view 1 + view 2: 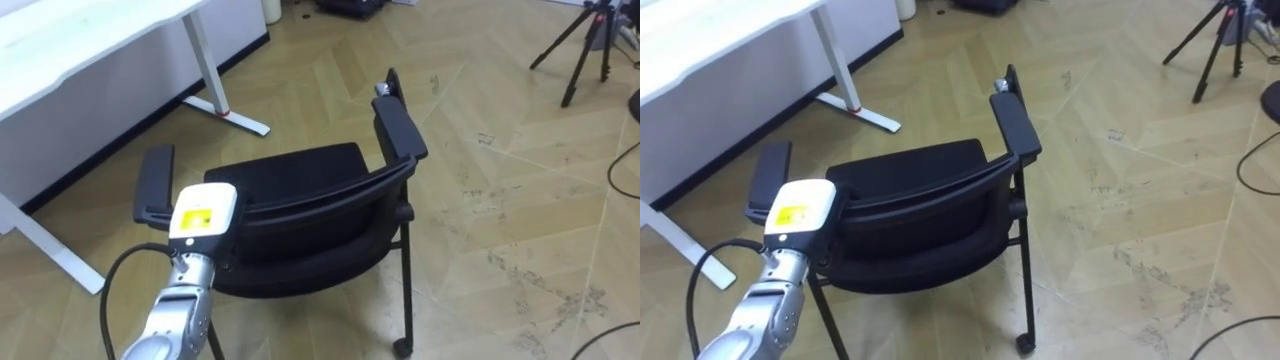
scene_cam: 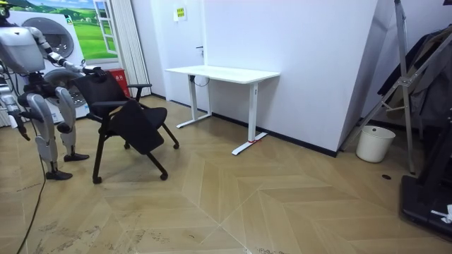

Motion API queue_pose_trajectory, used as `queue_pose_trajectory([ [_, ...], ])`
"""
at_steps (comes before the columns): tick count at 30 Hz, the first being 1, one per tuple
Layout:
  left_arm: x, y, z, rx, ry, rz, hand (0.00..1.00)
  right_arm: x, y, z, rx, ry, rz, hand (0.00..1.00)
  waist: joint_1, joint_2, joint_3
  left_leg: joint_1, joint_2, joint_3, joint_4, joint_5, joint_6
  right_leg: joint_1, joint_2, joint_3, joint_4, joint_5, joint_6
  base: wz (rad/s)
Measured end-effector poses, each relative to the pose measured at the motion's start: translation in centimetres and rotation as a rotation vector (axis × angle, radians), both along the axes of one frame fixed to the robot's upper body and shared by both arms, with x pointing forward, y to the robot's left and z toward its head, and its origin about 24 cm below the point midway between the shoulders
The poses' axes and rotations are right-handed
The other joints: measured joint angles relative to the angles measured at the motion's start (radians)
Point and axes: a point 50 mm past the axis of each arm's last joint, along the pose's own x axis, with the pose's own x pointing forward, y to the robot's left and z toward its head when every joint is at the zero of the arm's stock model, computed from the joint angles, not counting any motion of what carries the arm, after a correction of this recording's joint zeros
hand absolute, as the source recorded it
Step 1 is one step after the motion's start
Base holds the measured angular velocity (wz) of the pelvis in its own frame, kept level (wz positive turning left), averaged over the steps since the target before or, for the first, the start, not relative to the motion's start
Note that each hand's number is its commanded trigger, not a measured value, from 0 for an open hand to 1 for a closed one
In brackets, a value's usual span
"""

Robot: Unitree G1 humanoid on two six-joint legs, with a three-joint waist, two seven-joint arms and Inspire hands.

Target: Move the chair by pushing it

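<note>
**Behind the chair: hand on the backrest, most of the push ahead**

At the far left of the eye views stands the white desk (image 1: 90, 40), its surface bare where it shows and its legs planted on the wooden floor (image 1: 500, 200). Next comes the robot's left hand (image 1: 203, 212), reaching in from the lower left. It sits at the left end of the backrest (image 1: 330, 200), just beside the left armrest (image 1: 155, 185). Its back faces the camera and its fingers are hidden beyond the backrest, so I cannot tell whether they are spread, pressed together or curled over the rim. The black chair (image 1: 300, 175) stands directly before the robot, seat turned away from it, and well apart from the desk. The right armrest (image 1: 398, 125) has nothing on it. A tripod (image 1: 585, 50) stands at the far right.

By my reading, contact is made and the robot is in place behind the chair. The travel itself is what remains, probably toward the desk.
</note>
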Motion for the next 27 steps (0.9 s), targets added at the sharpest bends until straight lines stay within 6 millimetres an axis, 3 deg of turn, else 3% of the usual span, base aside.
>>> queue_pose_trajectory([
  [7, -0.1, 0.3, 0.5, 0.003, -0.048, -0.012, 1.00, 0.9, -0.6, 0.4, -0.055, -0.035, -0.044, 0.00, 0.001, -0.011, 0.0060, -0.002, -0.001, 0.002, -0.001, 0.000, 0.000, -0.003, 0.000, 0.005, -0.001, -0.001, -0.001, -0.01],
  [11, -0.1, 0.6, 0.9, 0.012, -0.064, -0.017, 1.00, 3.0, -1.7, 1.5, -0.184, -0.107, 0.004, 0.00, -0.001, -0.021, 0.0111, -0.002, -0.001, 0.005, 0.001, 0.000, 0.000, -0.005, -0.001, 0.008, 0.000, -0.003, -0.001, -0.02],
  [13, -0.3, 0.7, 0.9, 0.014, -0.062, -0.017, 1.00, 4.1, -2.4, 2.1, -0.260, -0.136, 0.049, 0.00, -0.005, -0.025, 0.0096, -0.001, -0.001, 0.005, 0.001, 0.000, 0.000, -0.004, -0.001, 0.008, 0.001, -0.003, -0.001, 0.00],
  [17, -0.2, 0.9, 0.9, 0.021, -0.063, -0.017, 1.00, 7.0, -3.8, 4.4, -0.481, -0.213, 0.203, 0.00, 0.002, -0.036, 0.0085, 0.000, -0.001, 0.010, 0.005, 0.000, 0.000, -0.007, -0.001, 0.010, 0.006, -0.004, -0.002, -0.02],
  [20, -0.2, 1.1, 0.9, 0.029, -0.060, -0.015, 1.00, 9.9, -4.4, 6.6, -0.650, -0.297, 0.317, 0.00, 0.005, -0.051, 0.0028, 0.003, -0.001, 0.019, 0.006, 0.000, 0.000, -0.008, -0.001, 0.015, 0.010, -0.004, -0.003, -0.05],
  [24, 0.0, 1.2, 1.6, 0.046, -0.063, -0.017, 1.00, 13.5, -4.2, 10.4, -0.868, -0.446, 0.428, 0.00, 0.011, -0.070, 0.0055, -0.002, -0.001, 0.027, 0.007, 0.000, 0.000, -0.022, -0.001, 0.024, 0.022, -0.006, -0.002, -0.04],
  [27, 0.1, 1.2, 1.8, 0.048, -0.061, -0.012, 1.00, 15.3, -3.8, 13.1, -1.004, -0.548, 0.491, 0.00, 0.017, -0.071, 0.0052, -0.007, -0.001, 0.036, 0.007, 0.000, 0.000, -0.035, 0.000, 0.034, 0.027, -0.006, -0.002, -0.10],
])
